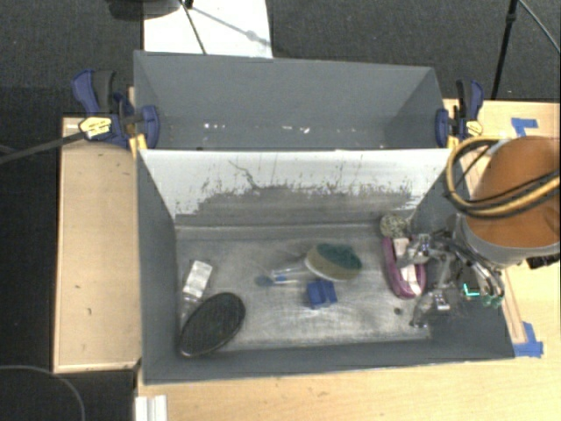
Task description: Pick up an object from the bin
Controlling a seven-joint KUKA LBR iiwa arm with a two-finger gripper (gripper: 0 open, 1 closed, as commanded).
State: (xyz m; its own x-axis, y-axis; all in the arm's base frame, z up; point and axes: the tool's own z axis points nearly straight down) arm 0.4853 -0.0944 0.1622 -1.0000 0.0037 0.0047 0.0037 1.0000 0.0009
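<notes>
My gripper (419,281) is low at the right end of the bin, open, one finger toward the back and one toward the front. A purple and white curved thing (397,272) lies on the bin floor just left of the fingertips, close against them; I cannot tell if they touch. A small mottled beige thing (392,226) sits behind it by the back right corner.
A brush with a tan and green head (333,261) and a blue handle lies mid-bin, a small blue piece (321,295) in front of it. At the left lie a black oval disc (210,323) and a clear packet (196,279).
</notes>
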